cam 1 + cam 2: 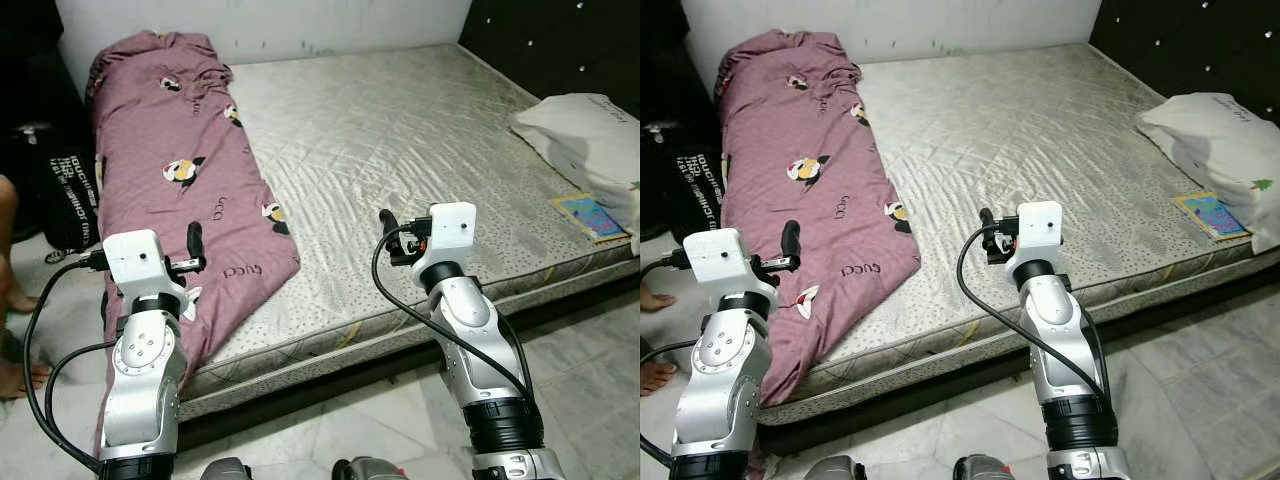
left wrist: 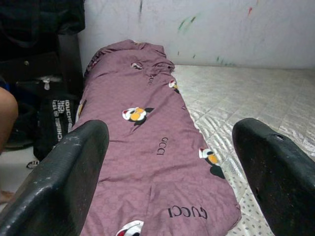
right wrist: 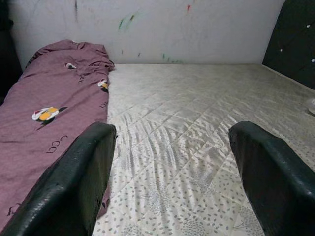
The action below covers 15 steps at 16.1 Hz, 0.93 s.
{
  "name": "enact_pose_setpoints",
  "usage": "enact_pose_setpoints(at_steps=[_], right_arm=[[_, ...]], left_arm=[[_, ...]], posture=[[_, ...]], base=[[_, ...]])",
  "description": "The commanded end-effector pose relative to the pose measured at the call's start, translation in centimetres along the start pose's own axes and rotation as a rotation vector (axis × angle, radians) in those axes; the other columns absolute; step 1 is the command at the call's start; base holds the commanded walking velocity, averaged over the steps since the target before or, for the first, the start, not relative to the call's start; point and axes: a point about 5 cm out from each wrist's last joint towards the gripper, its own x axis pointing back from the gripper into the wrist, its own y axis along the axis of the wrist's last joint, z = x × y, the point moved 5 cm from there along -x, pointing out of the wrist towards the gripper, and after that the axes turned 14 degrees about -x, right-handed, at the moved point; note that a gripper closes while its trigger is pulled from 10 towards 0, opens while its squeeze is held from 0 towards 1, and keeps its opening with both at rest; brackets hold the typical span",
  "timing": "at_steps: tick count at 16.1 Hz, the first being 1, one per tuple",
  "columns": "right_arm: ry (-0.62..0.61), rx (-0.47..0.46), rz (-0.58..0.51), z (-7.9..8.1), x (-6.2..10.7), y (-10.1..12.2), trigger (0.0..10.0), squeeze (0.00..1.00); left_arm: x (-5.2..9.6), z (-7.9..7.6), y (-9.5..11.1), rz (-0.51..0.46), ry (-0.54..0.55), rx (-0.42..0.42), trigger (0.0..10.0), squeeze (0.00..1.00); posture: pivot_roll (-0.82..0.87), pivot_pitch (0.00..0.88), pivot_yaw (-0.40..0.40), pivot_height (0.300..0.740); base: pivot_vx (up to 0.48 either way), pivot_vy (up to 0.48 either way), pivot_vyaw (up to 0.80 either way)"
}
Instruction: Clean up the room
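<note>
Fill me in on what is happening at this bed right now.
The robot stands at the side of a bare mattress with both arms raised. The left gripper is open over the purple blanket that lies along the mattress's left side. The right gripper is open over the bare quilting. Neither holds anything. A white pillow and a small book lie at the right end.
</note>
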Motion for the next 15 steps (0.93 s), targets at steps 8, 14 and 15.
enact_pose_setpoints(at_steps=[8, 14, 15], right_arm=[[-0.002, 0.006, 0.01, -0.21, 0.18, -0.26, 10.0, 0.0], [0.008, 0.01, 0.007, 0.0, 0.09, -0.19, 10.0, 0.0], [0.009, 0.01, 0.008, 0.01, 0.08, -0.21, 10.0, 0.0]], left_arm=[[0.28, -0.45, 0.41, -0.016, -0.028, 0.006, 10.0, 0.0], [0.29, -0.54, 0.66, -0.028, -0.04, 0.008, 10.0, 0.0], [0.34, -0.66, 0.81, -0.037, -0.051, 0.009, 10.0, 0.0]], posture=[[0.05, 0.018, -0.037, 0.74], [0.05, 0.026, -0.035, 0.74], [0.05, 0.026, -0.035, 0.74]], base=[[0.0, 0.0, 0.0], [0.0, 0.0, 0.0], [0.0, 0.0, 0.0]])
